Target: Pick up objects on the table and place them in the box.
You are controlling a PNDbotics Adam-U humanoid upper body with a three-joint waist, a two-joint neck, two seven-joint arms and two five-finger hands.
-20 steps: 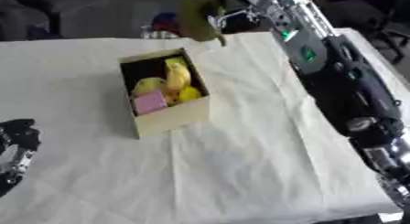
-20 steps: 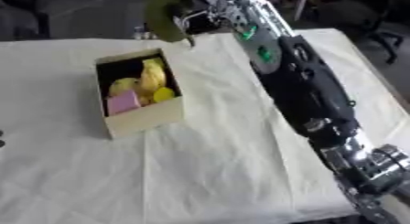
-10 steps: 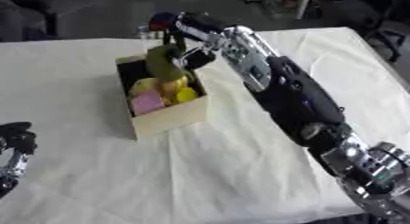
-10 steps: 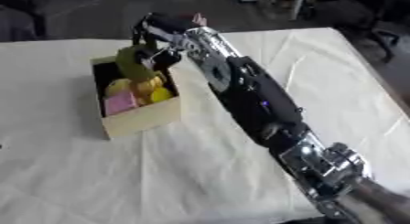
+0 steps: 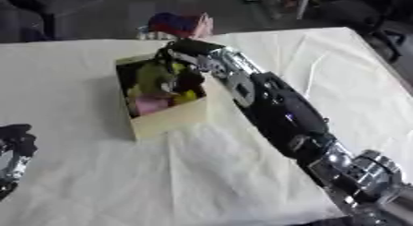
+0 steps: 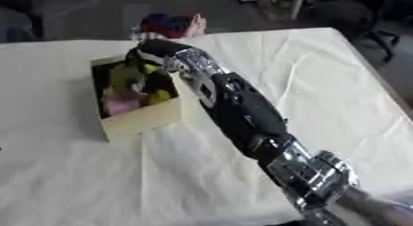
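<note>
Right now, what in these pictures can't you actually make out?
- Right hand: reaching into the box; blur hides whether its fingers hold the olive thing.
- Box contents: pink and yellow shapes, too blurred to identify.
- Left hand: cut off by the left eye view's left edge.

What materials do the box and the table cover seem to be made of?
The box looks like pale cardboard or thin wood: flat, matte walls with straight edges; I cannot tell which. The table cover looks like cream cloth, matte, since it lies in soft wrinkles and long folds.
</note>
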